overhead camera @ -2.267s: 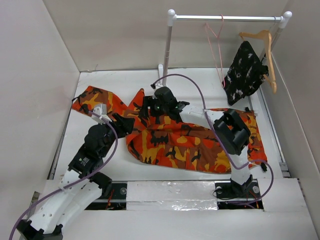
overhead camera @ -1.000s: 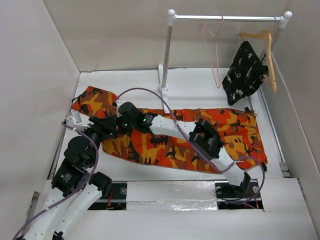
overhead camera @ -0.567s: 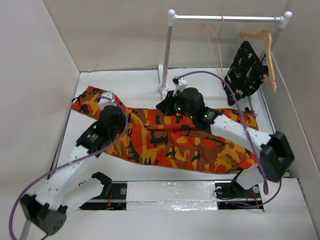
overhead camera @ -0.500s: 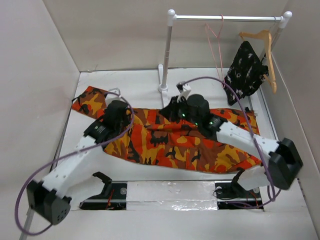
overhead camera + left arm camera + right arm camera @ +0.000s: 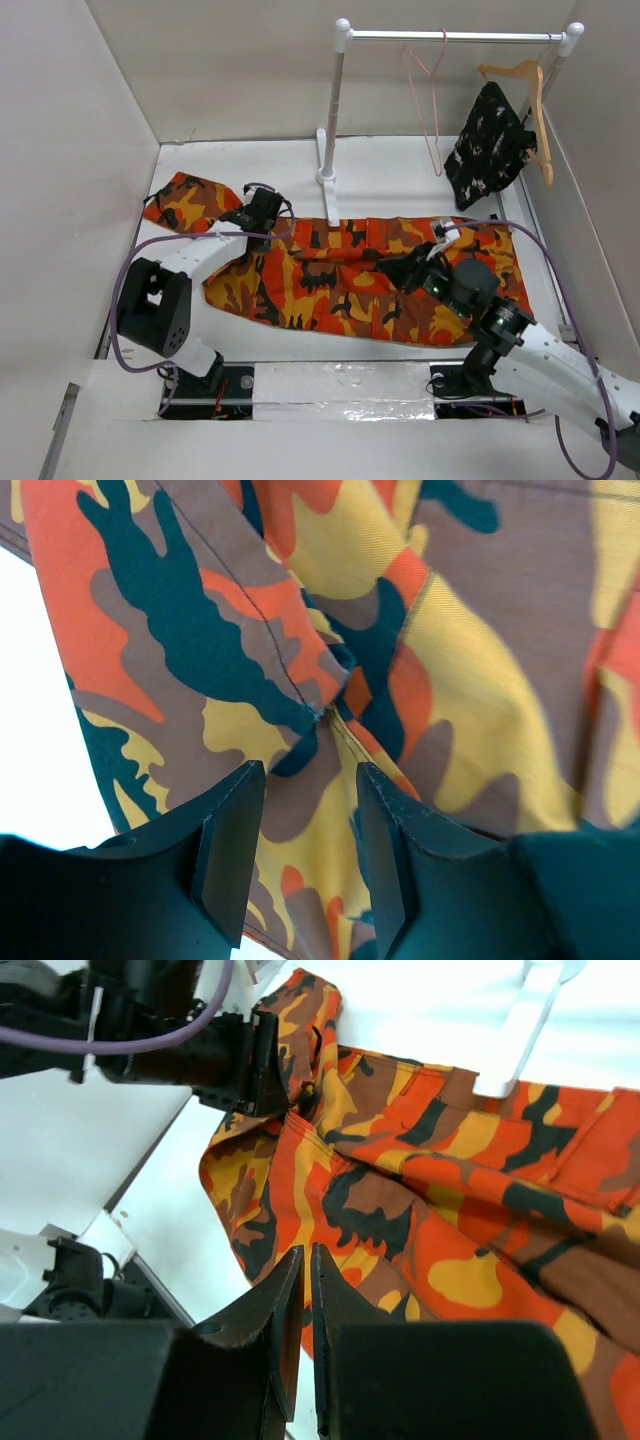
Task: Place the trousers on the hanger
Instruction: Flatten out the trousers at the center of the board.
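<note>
so we're only at the grasp: the trousers (image 5: 350, 285) lie spread on the table (image 5: 400, 165), well apart from the hanger (image 5: 432, 105). our left gripper (image 5: 305, 770) gapes over a fold, the right gripper (image 5: 307, 1252) is pinched empty; next, we reckon, close left and lift.

The trousers (image 5: 360, 280) were camouflage, blotched in orange, red, yellow, brown and black; in the left wrist view the darkest patches looked deep teal. The hanger (image 5: 432, 110) was pale pink wire. The wooden hanger (image 5: 531, 85) was light brown, and the garment (image 5: 490, 140) on it was black with white speckles. The table (image 5: 400, 165) was white, the rail (image 5: 455, 36) silver between white posts, and the cable (image 5: 130, 1046) purple
</note>
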`<state>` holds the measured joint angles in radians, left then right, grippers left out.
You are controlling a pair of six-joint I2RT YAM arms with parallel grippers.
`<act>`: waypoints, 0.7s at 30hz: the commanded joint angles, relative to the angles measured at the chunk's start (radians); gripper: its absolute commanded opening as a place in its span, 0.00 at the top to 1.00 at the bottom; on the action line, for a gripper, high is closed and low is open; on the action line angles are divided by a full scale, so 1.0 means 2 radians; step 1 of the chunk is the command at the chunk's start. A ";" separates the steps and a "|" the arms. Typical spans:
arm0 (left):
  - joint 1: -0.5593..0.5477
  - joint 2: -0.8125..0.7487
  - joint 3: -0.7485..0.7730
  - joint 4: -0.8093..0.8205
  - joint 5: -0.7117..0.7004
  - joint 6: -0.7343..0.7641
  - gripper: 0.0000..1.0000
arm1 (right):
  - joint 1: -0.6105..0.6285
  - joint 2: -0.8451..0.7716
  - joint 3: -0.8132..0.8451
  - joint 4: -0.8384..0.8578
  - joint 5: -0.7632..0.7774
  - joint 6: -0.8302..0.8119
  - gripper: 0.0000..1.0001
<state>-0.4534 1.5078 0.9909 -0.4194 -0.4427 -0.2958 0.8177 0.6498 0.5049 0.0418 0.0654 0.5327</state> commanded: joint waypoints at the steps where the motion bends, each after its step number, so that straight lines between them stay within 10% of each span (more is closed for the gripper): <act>1: 0.010 0.015 0.028 0.003 -0.016 0.016 0.60 | 0.000 -0.047 -0.031 -0.030 0.010 0.012 0.87; 13: 0.025 0.106 0.071 0.010 -0.060 0.022 0.64 | 0.000 -0.102 -0.075 -0.060 0.011 0.041 0.85; 18: 0.025 0.111 0.078 0.006 -0.083 0.015 1.00 | 0.000 -0.104 -0.074 -0.075 0.030 0.048 0.82; 21: 0.030 0.065 0.079 0.010 -0.091 0.001 1.00 | 0.000 -0.100 -0.081 -0.089 0.075 0.063 0.66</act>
<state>-0.4046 1.7405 1.1080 -0.3946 -0.5667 -0.2695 0.8177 0.4526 0.3466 -0.1169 0.1276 0.6331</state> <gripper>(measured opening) 0.009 0.305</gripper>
